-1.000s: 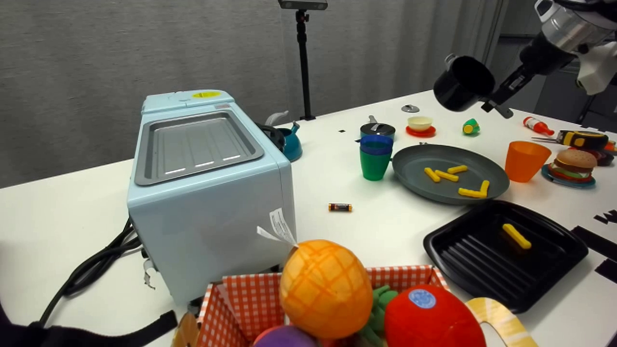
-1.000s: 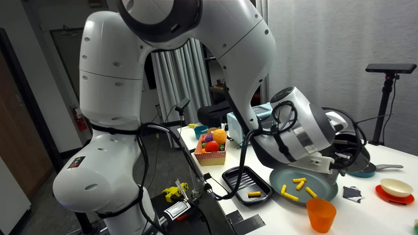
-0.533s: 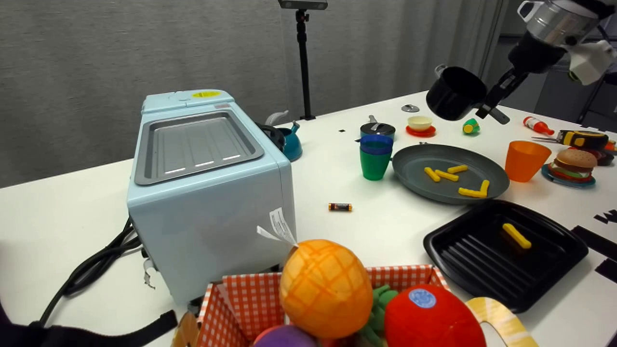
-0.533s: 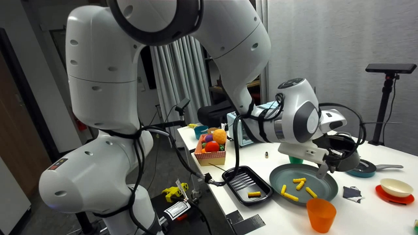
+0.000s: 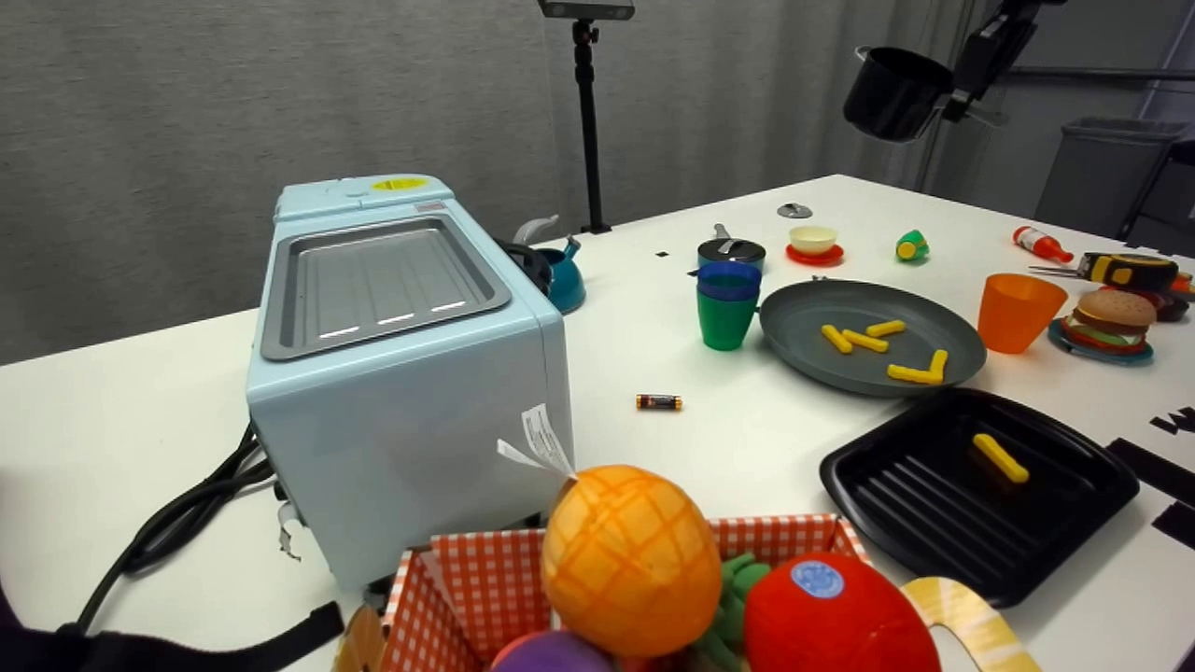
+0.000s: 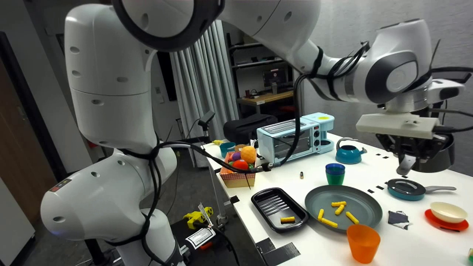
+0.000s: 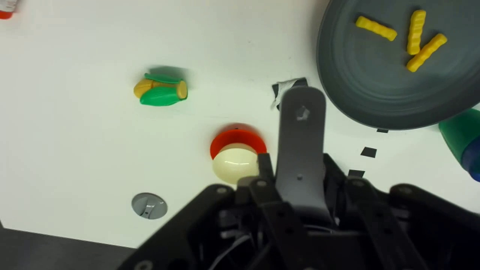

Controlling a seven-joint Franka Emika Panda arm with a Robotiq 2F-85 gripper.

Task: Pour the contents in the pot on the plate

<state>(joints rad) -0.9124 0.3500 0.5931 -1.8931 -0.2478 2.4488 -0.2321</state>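
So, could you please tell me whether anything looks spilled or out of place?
Yes: one yellow fry lies in the black grill pan, while five others lie on the grey plate, so it looks like a stray, possibly spilled.

No legible text, battery label [image 5: 659, 402] too small, white tag [image 6: 200, 238] (closely printed) unreadable
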